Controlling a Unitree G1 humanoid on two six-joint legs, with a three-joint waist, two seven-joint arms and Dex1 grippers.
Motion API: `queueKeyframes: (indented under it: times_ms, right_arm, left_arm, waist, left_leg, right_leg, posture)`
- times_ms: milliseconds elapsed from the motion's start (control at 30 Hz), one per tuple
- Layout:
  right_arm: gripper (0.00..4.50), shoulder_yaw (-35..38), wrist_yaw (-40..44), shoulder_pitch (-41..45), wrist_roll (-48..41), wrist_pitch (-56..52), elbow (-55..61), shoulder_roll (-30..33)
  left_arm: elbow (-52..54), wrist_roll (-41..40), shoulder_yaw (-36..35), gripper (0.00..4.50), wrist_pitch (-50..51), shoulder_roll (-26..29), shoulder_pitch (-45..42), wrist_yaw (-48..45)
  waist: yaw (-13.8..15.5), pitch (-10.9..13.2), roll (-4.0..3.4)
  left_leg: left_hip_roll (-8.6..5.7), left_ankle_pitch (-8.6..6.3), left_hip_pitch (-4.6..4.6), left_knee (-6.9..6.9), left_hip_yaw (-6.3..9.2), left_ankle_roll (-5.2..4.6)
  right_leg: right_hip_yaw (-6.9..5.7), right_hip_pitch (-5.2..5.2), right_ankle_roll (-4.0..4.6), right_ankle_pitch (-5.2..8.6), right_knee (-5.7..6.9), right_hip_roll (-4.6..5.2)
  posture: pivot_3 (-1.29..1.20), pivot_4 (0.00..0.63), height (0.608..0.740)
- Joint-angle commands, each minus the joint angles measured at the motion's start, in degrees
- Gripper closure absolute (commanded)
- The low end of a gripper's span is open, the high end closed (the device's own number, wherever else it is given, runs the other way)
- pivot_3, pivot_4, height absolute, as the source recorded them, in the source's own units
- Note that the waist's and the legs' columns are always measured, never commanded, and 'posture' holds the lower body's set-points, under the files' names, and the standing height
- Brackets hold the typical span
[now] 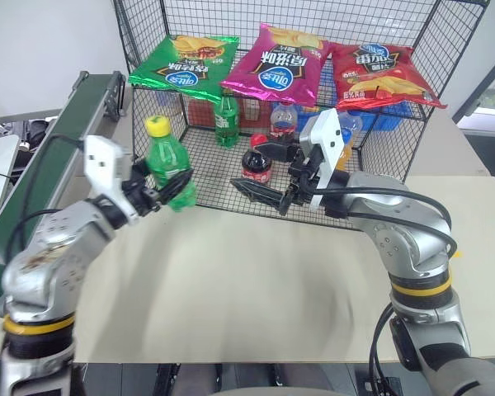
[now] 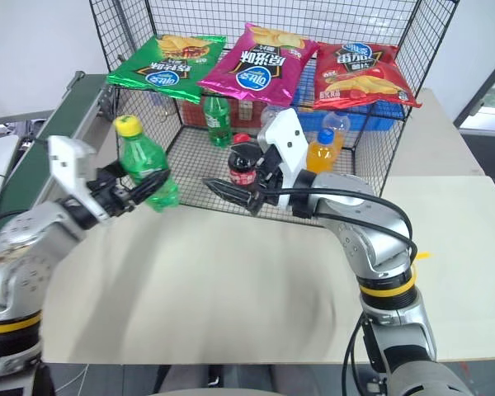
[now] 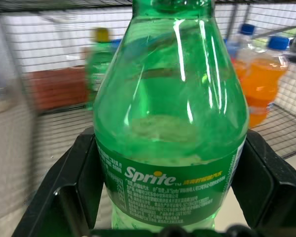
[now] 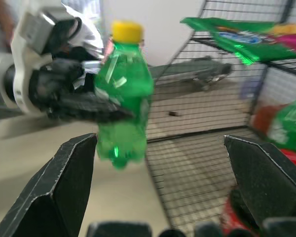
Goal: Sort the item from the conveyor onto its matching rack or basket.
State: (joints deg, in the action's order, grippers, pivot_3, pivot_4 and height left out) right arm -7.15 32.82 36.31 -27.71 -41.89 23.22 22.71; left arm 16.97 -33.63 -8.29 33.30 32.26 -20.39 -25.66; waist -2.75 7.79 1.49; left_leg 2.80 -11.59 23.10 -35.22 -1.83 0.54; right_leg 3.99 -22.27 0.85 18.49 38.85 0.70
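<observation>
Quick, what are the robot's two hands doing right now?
Left gripper: closed on the green soda bottle with the yellow cap.
Right gripper: open, holding nothing.

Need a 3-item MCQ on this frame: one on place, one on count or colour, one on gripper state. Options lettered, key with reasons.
1. Where is the yellow-capped green bottle?
A. lying on the conveyor
B. held upright in the left gripper, in front of the wire rack
C. on the rack's upper shelf

2. How many chip bags lie on the rack's upper shelf?
A. one
B. five
C. three

3. How does the right gripper stand?
A. open, holding nothing
B. shut on a cola bottle
C. shut on a chip bag

Key:
1 B: the left gripper clamps the bottle's lower body, and the conveyor lies off to the side.
2 C: a green bag, a pink bag and a red bag lie on top of the wire rack.
3 A: the fingers of the right gripper stand wide apart with nothing between them.
</observation>
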Motion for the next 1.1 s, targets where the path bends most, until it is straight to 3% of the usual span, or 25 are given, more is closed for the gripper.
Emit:
queueKeyframes:
  times_ms: [33, 300, 500, 633, 700, 800, 933, 1100]
  right_arm:
    - [0.0, -0.57, -4.62, -1.5, 2.68, -0.67, 3.81, -0.88]
    - [0.0, -0.87, -9.82, -3.97, 4.58, -2.05, 5.81, -3.87]
    - [0.0, -1.68, -10.84, -5.83, 7.05, -0.56, 5.15, -3.79]
    - [0.0, -1.91, -11.33, -6.47, 9.38, 0.19, 3.93, -3.42]
    - [0.0, -1.86, -11.24, -6.6, 10.04, 0.45, 3.53, -3.57]
    - [0.0, -1.13, -10.95, -5.44, 9.93, -0.24, 3.46, -3.76]
    - [0.0, -0.91, -10.41, -3.19, 9.3, -1.1, 2.9, -4.09]
    - [0.0, -0.16, -8.82, -1.59, 8.58, -1.39, 1.59, -3.46]
  left_arm:
    - [-8.78, 7.01, 3.33, 1.47, -9.3, -4.35, -5.71, 0.2]
    - [-35.87, 16.6, 6.47, 1.47, -24.83, -15.58, -20.18, 1.03]
    - [-52.27, 21.15, 5.81, 1.47, -35.36, -18.55, -26.98, 2.38]
    - [-57.2, 22.33, 5.71, 1.47, -38.74, -19.19, -27.74, 1.61]
    - [-58.24, 22.49, 5.45, 1.47, -39.64, -19.35, -27.77, 1.21]
    - [-57.6, 21.92, 4.88, 0.12, -39.59, -19.49, -26.87, 0.57]
    - [-50.15, 20.94, 4.31, 0.05, -36.81, -18.5, -22.6, -0.53]
    - [-32.26, 18.52, 4.5, 0.05, -25.92, -15.05, -13.27, -3.11]
  waist:
    - [0.25, 0.0, 0.0]
    - [1.63, 0.0, 0.01]
    - [1.85, 0.0, 0.01]
    - [1.78, 0.0, 0.01]
    - [1.85, 0.0, 0.01]
    - [1.83, 0.0, 0.01]
    - [1.68, 0.0, 0.0]
    - [1.48, -0.01, -0.02]
  left_leg:
    - [0.03, 0.01, 0.05, -0.02, 0.05, 0.02]
    - [-0.06, 0.02, 0.32, -0.21, 0.11, 0.02]
    - [-0.11, 0.02, 0.34, -0.21, 0.11, 0.01]
    - [-0.1, 0.02, 0.33, -0.21, 0.11, 0.01]
    - [-0.1, 0.02, 0.34, -0.21, 0.11, 0.01]
    - [-0.11, 0.02, 0.33, -0.22, 0.11, 0.01]
    - [-0.1, 0.02, 0.3, -0.23, 0.1, 0.01]
    - [-0.01, 0.02, 0.2, -0.23, 0.14, 0.01]
  right_leg:
    - [0.03, 0.0, 0.0, 0.0, -0.01, -0.1]
    - [0.13, -0.05, 0.0, 0.0, -0.02, -0.1]
    - [0.11, -0.04, -0.01, 0.0, -0.06, -0.11]
    - [0.1, -0.04, -0.01, 0.0, -0.03, -0.15]
    - [0.08, -0.04, -0.01, 0.0, -0.02, -0.16]
    - [0.08, -0.03, -0.01, 0.0, 0.0, -0.16]
    - [0.1, -0.02, -0.01, 0.0, 0.04, -0.17]
    - [0.11, 0.02, -0.01, 0.0, 0.12, -0.23]
  posture:
    - [0.0, 0.15, 0.74]
    - [0.0, 0.15, 0.74]
    - [0.0, 0.15, 0.74]
    - [0.0, 0.15, 0.74]
    - [0.0, 0.15, 0.74]
    - [0.0, 0.15, 0.74]
    - [0.0, 0.15, 0.74]
    - [0.0, 0.15, 0.74]
